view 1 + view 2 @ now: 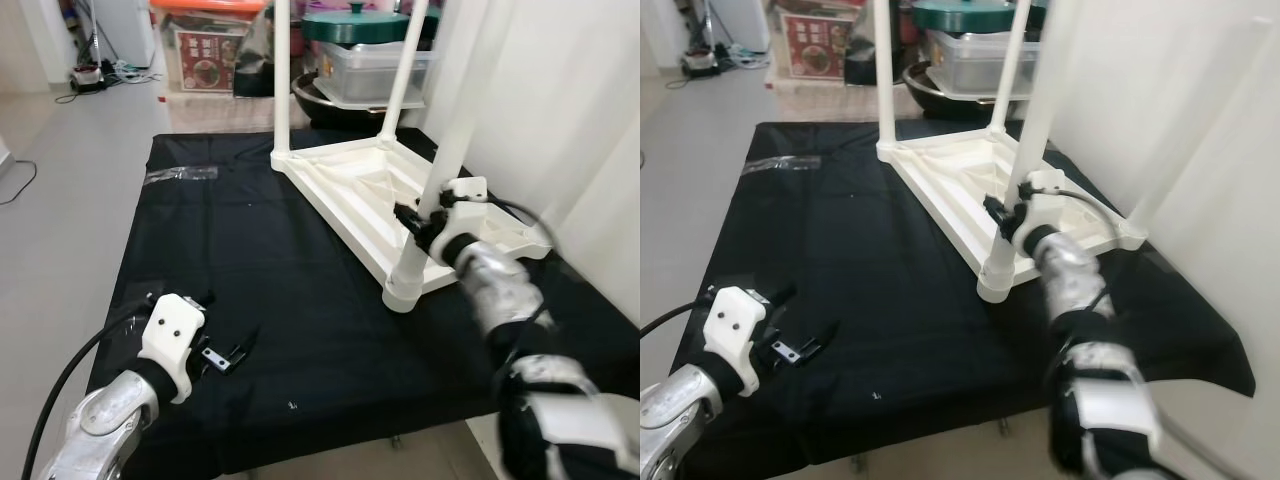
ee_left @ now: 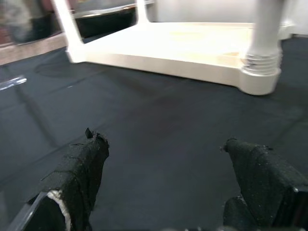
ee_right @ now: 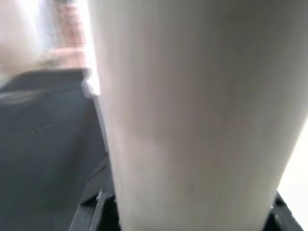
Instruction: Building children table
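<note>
A: What do we have at the children's table (image 1: 370,190)?

B: It lies upside down on the black tabletop (image 1: 250,270), white legs pointing up. Our right end effector (image 1: 425,222) is clamped around the nearest leg (image 1: 440,170), just above the threaded socket at the table's front corner. In the right wrist view that leg (image 3: 192,110) sits pressed between the fingers.

A: And the other arm?

B: Our left end effector (image 1: 225,355) hovers low over the cloth, well apart from the table and to the left of it. Its fingers (image 2: 79,173) stand wide apart, holding nothing.

A: Beyond the table?

B: Past the right end effector, at the far edge, a clear storage box (image 1: 375,70) with a green lid (image 1: 355,25); a white wall stands to its right.
</note>
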{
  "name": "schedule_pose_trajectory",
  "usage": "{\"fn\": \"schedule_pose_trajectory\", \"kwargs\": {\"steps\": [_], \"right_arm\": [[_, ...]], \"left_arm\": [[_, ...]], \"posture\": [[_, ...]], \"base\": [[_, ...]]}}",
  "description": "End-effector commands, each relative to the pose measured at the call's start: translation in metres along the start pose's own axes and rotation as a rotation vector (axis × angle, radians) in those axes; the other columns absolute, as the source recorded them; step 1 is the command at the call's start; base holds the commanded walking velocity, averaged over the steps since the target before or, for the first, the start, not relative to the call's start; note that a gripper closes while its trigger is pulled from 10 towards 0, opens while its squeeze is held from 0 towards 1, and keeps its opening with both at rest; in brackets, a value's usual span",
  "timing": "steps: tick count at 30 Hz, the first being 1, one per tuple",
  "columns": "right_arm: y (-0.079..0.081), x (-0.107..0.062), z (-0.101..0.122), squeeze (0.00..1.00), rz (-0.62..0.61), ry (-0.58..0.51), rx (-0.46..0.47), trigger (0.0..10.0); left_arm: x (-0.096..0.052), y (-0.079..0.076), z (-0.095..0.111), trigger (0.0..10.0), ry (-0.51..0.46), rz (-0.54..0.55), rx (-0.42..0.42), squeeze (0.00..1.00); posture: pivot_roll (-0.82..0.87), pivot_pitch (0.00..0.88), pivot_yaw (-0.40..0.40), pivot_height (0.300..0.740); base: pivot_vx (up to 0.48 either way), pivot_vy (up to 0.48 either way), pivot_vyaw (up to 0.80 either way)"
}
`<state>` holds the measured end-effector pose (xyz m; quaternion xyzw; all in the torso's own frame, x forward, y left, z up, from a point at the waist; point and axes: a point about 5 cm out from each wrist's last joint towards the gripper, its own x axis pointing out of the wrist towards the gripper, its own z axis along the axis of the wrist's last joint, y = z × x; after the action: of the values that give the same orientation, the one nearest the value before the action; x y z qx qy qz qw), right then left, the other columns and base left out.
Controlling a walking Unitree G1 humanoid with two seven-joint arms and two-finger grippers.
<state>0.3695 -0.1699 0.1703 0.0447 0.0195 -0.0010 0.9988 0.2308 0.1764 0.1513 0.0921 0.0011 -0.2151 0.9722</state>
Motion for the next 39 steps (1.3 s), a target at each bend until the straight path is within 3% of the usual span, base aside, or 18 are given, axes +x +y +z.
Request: {"fn": "schedule_pose_trajectory", "kwargs": {"steps": [1, 3, 10, 15, 16, 18, 19, 23, 24, 26, 27, 28, 30, 31, 32, 33, 39], "right_arm": [[0.004, -0.008, -0.022, 0.0, -0.08, 0.126, -0.014, 0.0], [0.038, -0.029, -0.026, 0.0, -0.099, 0.105, -0.024, 0.0], [0.034, -0.016, -0.015, 0.0, -0.201, 0.079, 0.007, 0.0], [0.038, -0.022, -0.016, 0.0, -0.206, 0.114, 0.001, 0.0], [0.039, -0.025, -0.019, 0.0, -0.194, 0.137, 0.003, 4.0], [0.039, -0.025, -0.019, 0.0, -0.194, 0.137, 0.003, 4.0], [0.042, -0.028, -0.019, 0.0, -0.164, 0.146, 0.007, 10.0], [0.034, -0.029, -0.01, 0.01, -0.113, 0.107, 0.079, 10.0], [0.028, -0.027, -0.006, 0.8, -0.11, 0.071, 0.085, 10.0], [0.028, -0.027, -0.006, 0.8, -0.11, 0.071, 0.085, 10.0], [0.021, -0.024, -0.002, 1.0, -0.11, 0.058, 0.085, 10.0], [0.011, -0.019, 0.005, 1.0, -0.117, 0.035, 0.068, 10.0], [0.008, -0.017, 0.008, 1.0, -0.124, 0.028, 0.053, 10.0], [0.006, -0.017, 0.012, 0.85, -0.13, 0.009, 0.04, 10.0], [0.003, -0.017, 0.017, 0.34, -0.14, -0.017, 0.032, 10.0], [0.003, -0.017, 0.018, 0.0, -0.135, -0.025, 0.022, 10.0], [0.008, -0.019, 0.018, 0.0, -0.079, -0.004, 0.033, 10.0]], "left_arm": [[0.001, -0.002, -0.001, 10.0, 0.0, -0.007, 0.008, 0.0], [0.001, 0.0, 0.003, 10.0, -0.012, 0.012, 0.009, 0.0], [-0.001, 0.006, 0.004, 10.0, -0.016, 0.036, 0.017, 0.0], [0.001, 0.003, 0.004, 10.0, -0.02, 0.036, 0.014, 0.0], [0.002, 0.002, 0.004, 10.0, -0.021, 0.034, 0.012, 0.0], [0.002, 0.002, 0.004, 10.0, -0.021, 0.034, 0.012, 0.0], [0.003, 0.0, 0.004, 10.0, -0.022, 0.031, 0.01, 0.0], [0.005, 0.0, 0.003, 10.0, -0.019, 0.021, 0.012, 0.0], [0.005, 0.001, 0.003, 10.0, -0.019, 0.02, 0.012, 0.0], [0.005, 0.001, 0.003, 10.0, -0.019, 0.02, 0.012, 0.0], [0.006, 0.001, 0.003, 10.0, -0.019, 0.016, 0.013, 0.0], [0.006, 0.001, 0.003, 10.0, -0.02, 0.011, 0.013, 0.0], [0.006, 0.001, 0.003, 10.0, -0.02, 0.009, 0.012, 0.0], [0.006, 0.001, 0.003, 10.0, -0.02, 0.009, 0.01, 0.0], [0.006, 0.0, 0.002, 10.0, -0.019, 0.007, 0.008, 0.0], [0.006, 0.0, 0.002, 10.0, -0.019, 0.007, 0.008, 0.0], [0.005, 0.0, 0.001, 10.0, -0.016, 0.006, 0.007, 0.0]], "posture": [[0.11, 0.0, -0.112, 0.74], [0.13, 0.0, -0.123, 0.74], [0.13, 0.0, -0.125, 0.74], [0.12, 0.0, -0.125, 0.74], [0.12, 0.0, -0.121, 0.74], [0.12, 0.0, -0.121, 0.74], [0.12, 0.0, -0.117, 0.74], [0.11, 0.0, -0.111, 0.74], [0.1, 0.0, -0.105, 0.74], [0.1, 0.0, -0.105, 0.74], [0.09, 0.0, -0.102, 0.74], [0.09, 0.0, -0.1, 0.74], [0.09, 0.0, -0.1, 0.74], [0.09, 0.0, -0.097, 0.74], [0.09, 0.0, -0.097, 0.74], [0.09, 0.0, -0.097, 0.74], [0.08, 0.0, -0.094, 0.74]], "base": [[0.0, 0.0, 0.0], [0.0, 0.0, 0.0], [0.0, 0.0, 0.0], [0.0, 0.0, 0.0], [0.0, 0.0, 0.0], [0.0, 0.0, 0.0], [0.0, 0.0, 0.0], [0.0, 0.0, 0.0], [0.0, 0.0, 0.0], [0.0, 0.0, 0.0], [0.0, 0.0, 0.0], [0.0, 0.0, 0.0], [0.0, 0.0, 0.0], [0.0, 0.0, 0.0], [0.0, 0.0, 0.0], [0.0, 0.0, 0.0], [0.0, 0.0, 0.0]]}}
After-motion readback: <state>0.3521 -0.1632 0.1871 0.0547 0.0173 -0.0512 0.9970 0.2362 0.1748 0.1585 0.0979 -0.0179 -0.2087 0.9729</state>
